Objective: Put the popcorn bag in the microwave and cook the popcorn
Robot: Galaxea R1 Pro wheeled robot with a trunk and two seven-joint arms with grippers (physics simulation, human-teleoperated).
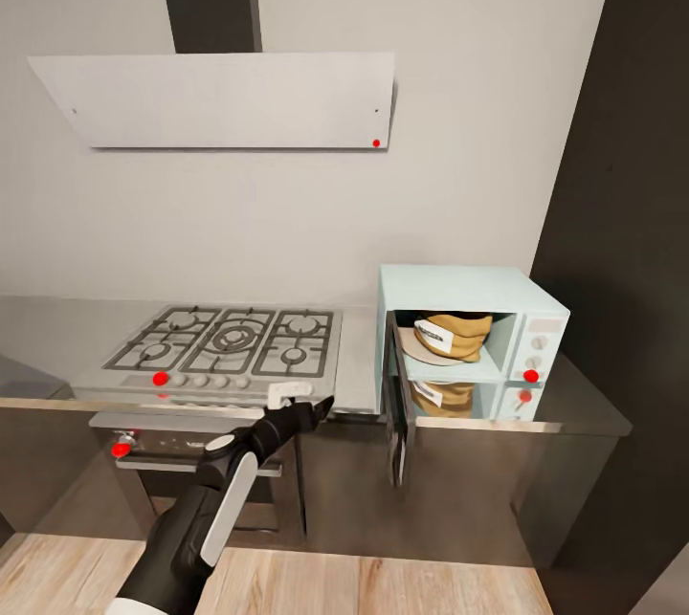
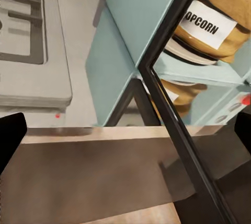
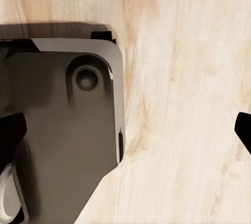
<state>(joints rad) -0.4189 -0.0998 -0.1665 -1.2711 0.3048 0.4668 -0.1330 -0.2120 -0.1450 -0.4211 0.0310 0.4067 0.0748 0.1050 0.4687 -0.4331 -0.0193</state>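
The pale mint-blue microwave (image 1: 474, 295) stands on the steel countertop (image 1: 57, 328) to the right of the hob, its dark door (image 1: 395, 405) swung out towards me. Inside, the tan popcorn bag (image 1: 457, 336) lies tilted on a white plate, its POPCORN label (image 2: 208, 24) facing out. The popcorn itself is hidden in the sack. My left gripper (image 1: 321, 402) hangs open at the counter's front edge, just left of the open door (image 2: 172, 125), touching nothing. My right gripper (image 3: 125, 132) is open over the wooden floor, holding nothing.
A gas hob (image 1: 230, 342) sits in the counter under a grey hood (image 1: 220, 98), with a built-in oven (image 1: 191, 462) below. A tall dark cabinet (image 1: 622, 261) closes the right side. My dark base (image 3: 63, 130) rests on the wooden floor (image 3: 183, 104).
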